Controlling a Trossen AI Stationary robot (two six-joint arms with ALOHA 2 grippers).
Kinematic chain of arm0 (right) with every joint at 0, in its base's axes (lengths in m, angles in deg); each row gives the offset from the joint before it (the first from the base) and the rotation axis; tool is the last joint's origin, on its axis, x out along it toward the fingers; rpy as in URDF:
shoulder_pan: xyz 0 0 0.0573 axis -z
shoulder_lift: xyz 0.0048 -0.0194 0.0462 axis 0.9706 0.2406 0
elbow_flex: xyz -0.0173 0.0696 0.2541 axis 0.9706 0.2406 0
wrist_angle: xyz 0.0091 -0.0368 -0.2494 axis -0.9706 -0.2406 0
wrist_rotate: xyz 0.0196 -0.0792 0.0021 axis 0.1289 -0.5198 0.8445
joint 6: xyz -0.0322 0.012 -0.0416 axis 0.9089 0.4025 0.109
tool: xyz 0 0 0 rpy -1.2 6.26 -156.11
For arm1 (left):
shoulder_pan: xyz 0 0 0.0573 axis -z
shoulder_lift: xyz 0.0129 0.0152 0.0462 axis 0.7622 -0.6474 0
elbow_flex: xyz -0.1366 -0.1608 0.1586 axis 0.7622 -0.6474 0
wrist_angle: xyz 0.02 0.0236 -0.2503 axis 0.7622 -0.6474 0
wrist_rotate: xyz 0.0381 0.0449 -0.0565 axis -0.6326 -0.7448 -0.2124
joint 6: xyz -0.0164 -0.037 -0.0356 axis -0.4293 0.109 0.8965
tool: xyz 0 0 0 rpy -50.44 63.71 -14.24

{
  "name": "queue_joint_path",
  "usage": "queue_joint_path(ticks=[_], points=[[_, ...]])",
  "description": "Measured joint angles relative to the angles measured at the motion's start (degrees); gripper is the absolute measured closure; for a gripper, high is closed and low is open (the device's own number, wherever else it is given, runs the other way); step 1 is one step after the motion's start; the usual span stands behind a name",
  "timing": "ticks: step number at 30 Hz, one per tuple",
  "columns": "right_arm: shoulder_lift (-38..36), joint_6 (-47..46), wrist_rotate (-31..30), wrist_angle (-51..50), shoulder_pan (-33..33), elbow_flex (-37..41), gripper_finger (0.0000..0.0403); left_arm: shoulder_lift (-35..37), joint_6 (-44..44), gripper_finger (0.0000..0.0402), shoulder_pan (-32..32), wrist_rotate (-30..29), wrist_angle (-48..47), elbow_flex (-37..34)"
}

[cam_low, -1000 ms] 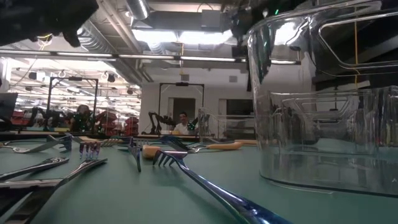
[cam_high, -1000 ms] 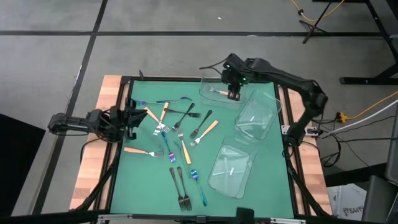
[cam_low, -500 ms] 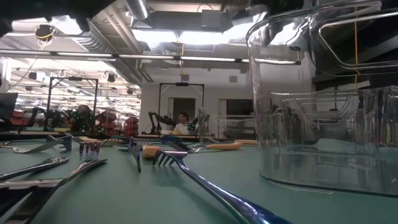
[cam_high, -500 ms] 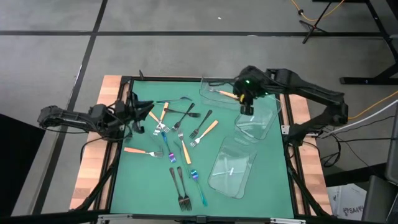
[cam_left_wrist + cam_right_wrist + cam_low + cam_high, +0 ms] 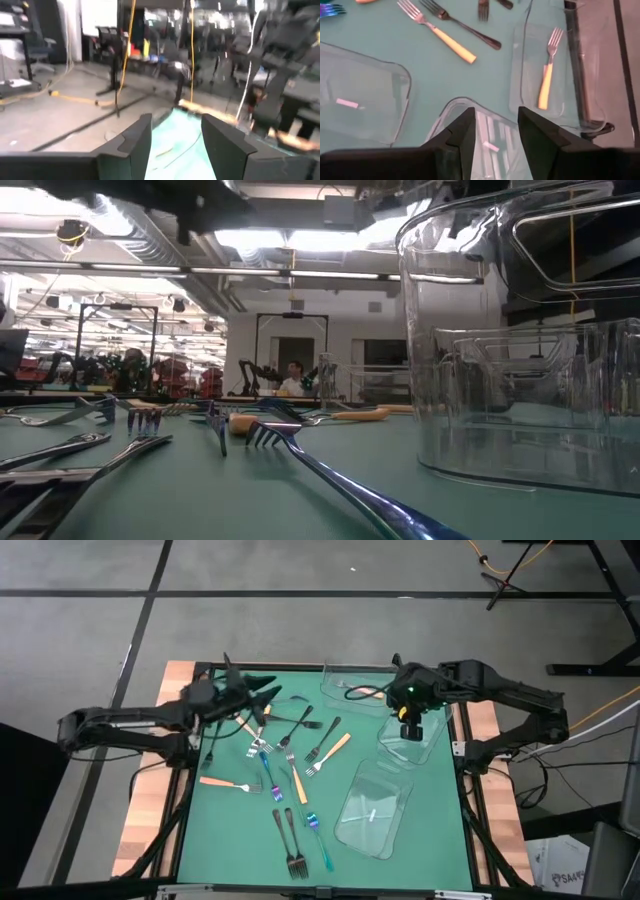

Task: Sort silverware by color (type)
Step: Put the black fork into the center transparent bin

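Presently: one orange-handled fork [image 5: 547, 75] lies in the far tray [image 5: 580, 100], starting that colour's group; right gripper [image 5: 408, 730] fingers parted, empty, above the middle tray [image 5: 425, 745]; left gripper [image 5: 262, 697] fingers parted, empty, over the bench [image 5: 230, 830] forks [image 5: 290, 755].

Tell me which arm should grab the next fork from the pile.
Left, probably. Its open end effector hangs by the fork pile; the right end effector, also open and empty, sits over the middle tray, farther off.

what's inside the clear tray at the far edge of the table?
One orange-handled fork with a silver head lies inside the clear plastic tray at the far edge. Nothing else shows in it; in the high view the right gripper's arm covers part of it.
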Motion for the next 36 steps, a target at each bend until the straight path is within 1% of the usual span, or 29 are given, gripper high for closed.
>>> queue_joint_path(ticks=[3,7,11,14,19,25,30,34,36], points=[[-0.9,-0.8,0.0,0.4,-1.1,3.0,0.0267,-5.7,-0.1,0.0240,-4.2,9.0,-1.8,3.2],[-3.7,-2.6,0.0,3.2,-2.0,10.1,0.0267,-13.5,-0.2,0.0251,-9.2,19.4,-3.4,6.4],[-7.0,-5.1,0.1,7.1,-2.0,17.6,0.0267,-20.5,-0.3,0.0263,-13.3,26.5,-5.6,8.4],[-9.3,-7.2,0.1,8.8,-2.0,21.7,0.0267,-25.0,-0.3,0.0271,-15.4,29.8,-6.2,8.5],[-11.5,-9.4,0.2,10.4,-2.0,25.6,0.0267,-30.7,-0.8,0.0280,-17.7,31.7,-9.9,8.5],[-11.5,-10.1,0.2,13.6,-1.9,26.7,0.0267,-35.1,-10.6,0.0291,-18.0,32.0,-15.7,8.5],[-11.5,-10.1,0.2,16.0,-1.9,26.9,0.0267,-37.2,-17.4,0.0299,-17.7,31.7,-19.8,8.5],[-11.5,-10.1,0.2,16.1,-1.9,26.9,0.0267,-38.5,-21.2,0.0304,-17.6,31.3,-21.5,8.5],[-11.5,-10.1,0.2,16.1,-1.9,26.9,0.0267,-39.1,-22.0,0.0304,-17.6,29.6,-21.9,8.5]])
